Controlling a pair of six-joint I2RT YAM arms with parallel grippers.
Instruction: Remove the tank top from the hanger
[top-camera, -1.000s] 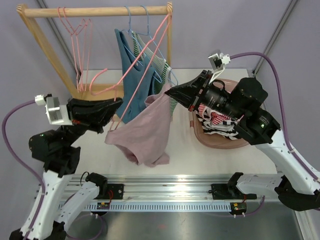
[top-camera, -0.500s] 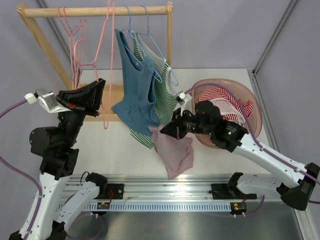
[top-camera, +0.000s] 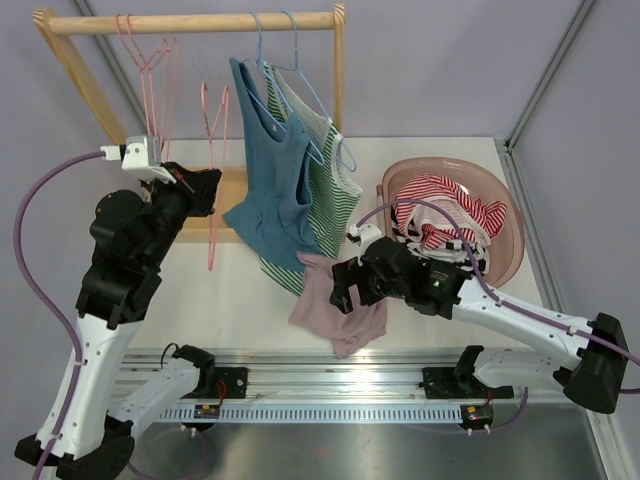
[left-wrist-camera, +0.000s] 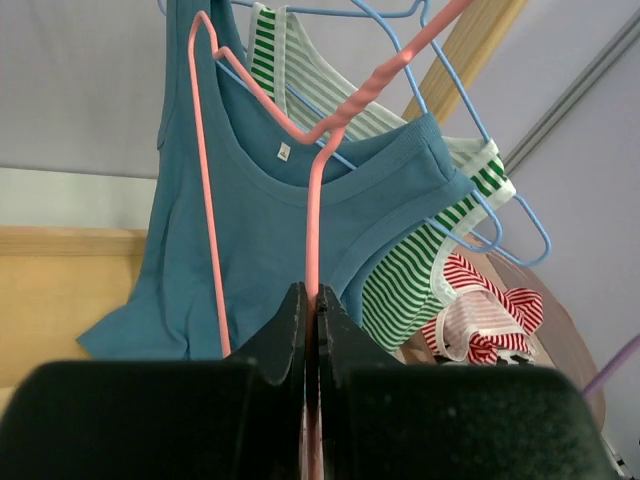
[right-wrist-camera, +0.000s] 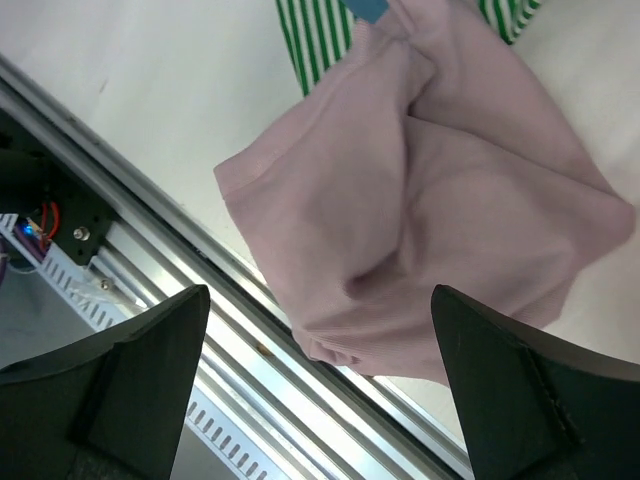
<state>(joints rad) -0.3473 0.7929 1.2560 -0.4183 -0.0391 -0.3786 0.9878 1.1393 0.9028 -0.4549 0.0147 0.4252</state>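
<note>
Left hand (top-camera: 207, 190): fingers pressed together, pinching the wire of a bare pink hanger (top-camera: 212, 160). The hanger stands roughly upright through the grip, with its top below the wooden rack (top-camera: 190, 22) rod and not hooked on it.

Right hand (top-camera: 345, 286): fingers spread as wide as they go, holding nothing. The pink tank top (top-camera: 338, 312) lies crumpled on the bench (top-camera: 200, 300) directly under this hand and is off the hanger (contact between fingertips and cloth: cannot tell).

Left wrist view only: the fingers (left-wrist-camera: 290, 330) meet on the hanger (left-wrist-camera: 312, 200) wire with no gap. Straight ahead of the hand hangs a blue tank top (left-wrist-camera: 250, 250) on a blue hanger, and a green-striped top (left-wrist-camera: 400, 290) hangs beyond it to the right. Red-striped cloth (left-wrist-camera: 480, 315) shows further right.

Right wrist view only: the tank top (right-wrist-camera: 450, 220) fills the space between the two dark fingers (right-wrist-camera: 130, 370), and its folds bunch toward the far side. The metal rail (right-wrist-camera: 180, 290) at the bench edge runs below the hand.

Top view only: both arms show together, well apart. The basin (top-camera: 512, 240) of striped clothes sits beyond the right hand.
</note>
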